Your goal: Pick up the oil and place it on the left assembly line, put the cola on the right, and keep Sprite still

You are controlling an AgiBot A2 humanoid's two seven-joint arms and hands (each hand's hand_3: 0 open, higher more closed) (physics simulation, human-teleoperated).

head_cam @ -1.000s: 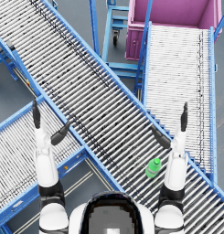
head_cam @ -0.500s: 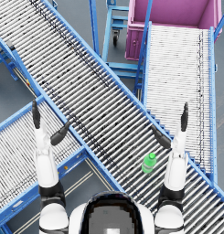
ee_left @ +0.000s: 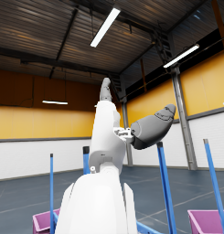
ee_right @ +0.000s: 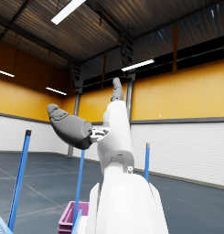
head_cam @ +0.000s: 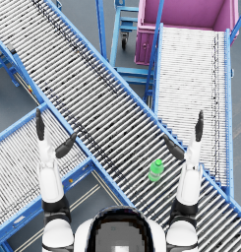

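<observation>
The left assembly line (head_cam: 16, 170) lies at the lower left. Over its inner edge the left hand (head_cam: 43, 137) is held up, its fingers (head_cam: 39, 124) released and spread, grasping nothing. On the central diagonal conveyor (head_cam: 92, 98) sits a green bottle (head_cam: 155, 170), probably the Sprite, nearer the right hand (head_cam: 195, 139), which is likewise released and empty. Beyond it the right line (head_cam: 191, 83) runs up to a pink bin (head_cam: 191, 15). Neither oil nor cola shows, so this looks like a waiting step. The next move calls for leaving the bottle untouched until either appears.
</observation>
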